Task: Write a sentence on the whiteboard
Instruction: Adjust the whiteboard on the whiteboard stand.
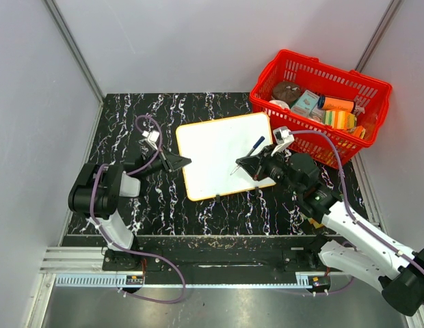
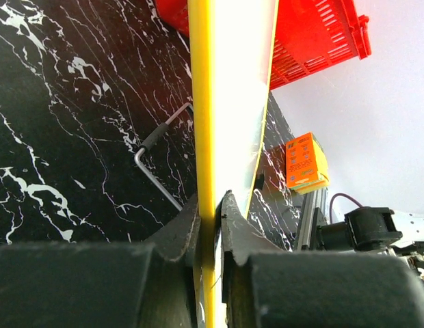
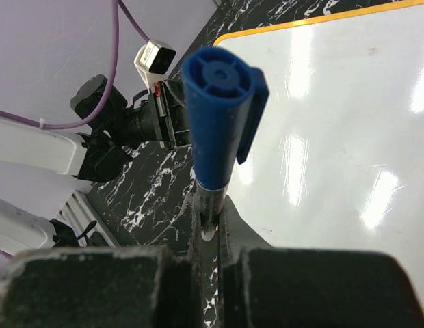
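The whiteboard stands propped at a slant in the middle of the black marbled table, turned a little off square, its face blank with no writing showing. At its left edge the left hand is pressed together on the yellow frame; the left wrist view shows the 2 fingers nipping the thin rim from both sides. Over the right part of the board the right hand pinches a marker low on its barrel, the blue clipped cap end pointing up and away, the other end angled down toward the board's near side. Whether that tip touches the surface is too small to tell.

The likely trouble is the board shifting. It is held at 1 edge only, so pressure from writing on the right side could pivot it in that narrow clamp and smear or skew the letters. The marker could also twist or slide in its slim pinch (the grip sits well below the heavy cap end), leaving strokes faint or broken.

The board's bent metal stand shows behind the frame, and a red basket of goods stands at the far right, close to the right arm's elbow room.
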Tool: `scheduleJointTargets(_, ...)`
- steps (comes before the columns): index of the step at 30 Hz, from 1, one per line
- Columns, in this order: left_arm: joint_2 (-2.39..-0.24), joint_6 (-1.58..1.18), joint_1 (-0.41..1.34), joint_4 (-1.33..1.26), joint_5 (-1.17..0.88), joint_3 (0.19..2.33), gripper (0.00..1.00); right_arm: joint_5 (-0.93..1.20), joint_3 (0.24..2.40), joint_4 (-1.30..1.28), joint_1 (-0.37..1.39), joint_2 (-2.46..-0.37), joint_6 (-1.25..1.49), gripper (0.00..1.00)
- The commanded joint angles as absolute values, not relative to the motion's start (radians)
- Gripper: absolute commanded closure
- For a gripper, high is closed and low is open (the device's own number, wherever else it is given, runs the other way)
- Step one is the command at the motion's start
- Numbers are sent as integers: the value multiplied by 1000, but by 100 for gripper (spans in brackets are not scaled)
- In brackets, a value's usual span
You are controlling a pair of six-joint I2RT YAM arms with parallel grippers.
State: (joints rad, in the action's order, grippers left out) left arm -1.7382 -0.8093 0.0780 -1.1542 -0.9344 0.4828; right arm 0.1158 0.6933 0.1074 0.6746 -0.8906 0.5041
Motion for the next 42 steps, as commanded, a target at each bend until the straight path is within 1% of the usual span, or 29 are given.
scheduleJointTargets(1, -1707, -551, 129, -951, -861, 485, 100, 103, 742, 130, 669, -910, 450, 100)
scheduleJointTargets(6, -1641, -447, 167, -777, -807, 514, 100, 87, 836, 133, 669, -977, 348, 100)
scheduleJointTargets(12, -1617, -411, 190, -701, -766, 518, 100, 75, 902, 135, 667, -1006, 276, 100)
scheduleJointTargets(14, -1614, -410, 192, -687, -759, 518, 96, 77, 902, 135, 669, -1011, 276, 100)
scheduleJointTargets(15, -1611, -405, 196, -680, -758, 514, 92, 77, 900, 135, 669, -1012, 276, 100)
scheduleJointTargets(17, -1606, -405, 202, -670, -753, 512, 88, 81, 888, 146, 669, -1012, 281, 100)
scheduleJointTargets(18, -1603, -400, 207, -649, -747, 515, 80, 83, 884, 149, 669, -1014, 282, 100)
scheduleJointTargets(20, -1594, -388, 215, -615, -735, 518, 72, 89, 877, 155, 669, -1019, 288, 100)
scheduleJointTargets(21, -1588, -385, 221, -606, -732, 520, 69, 90, 874, 156, 669, -1019, 288, 100)
scheduleJointTargets(22, -1574, -380, 224, -597, -729, 522, 63, 91, 873, 160, 669, -1020, 293, 100)
scheduleJointTargets(24, -1560, -367, 227, -568, -713, 528, 59, 94, 873, 163, 669, -1019, 296, 100)
scheduleJointTargets(25, -1543, -362, 229, -560, -706, 528, 52, 94, 871, 163, 669, -1016, 298, 100)
scheduleJointTargets(28, -1517, -341, 230, -506, -699, 548, 43, 94, 865, 163, 669, -1009, 299, 100)
scheduleJointTargets(29, -1513, -318, 230, -462, -699, 566, 39, 94, 865, 163, 669, -1005, 301, 100)
scheduleJointTargets(31, -1490, -299, 230, -434, -692, 577, 33, 92, 862, 164, 667, -999, 302, 100)
scheduleJointTargets(32, -1482, -287, 230, -416, -687, 581, 29, 94, 862, 163, 669, -997, 302, 100)
scheduleJointTargets(36, -1428, -282, 229, -405, -678, 581, 19, 95, 861, 161, 669, -999, 305, 100)
scheduleJointTargets(42, -1379, -304, 206, -385, -660, 604, 14, 95, 867, 158, 669, -1003, 299, 100)
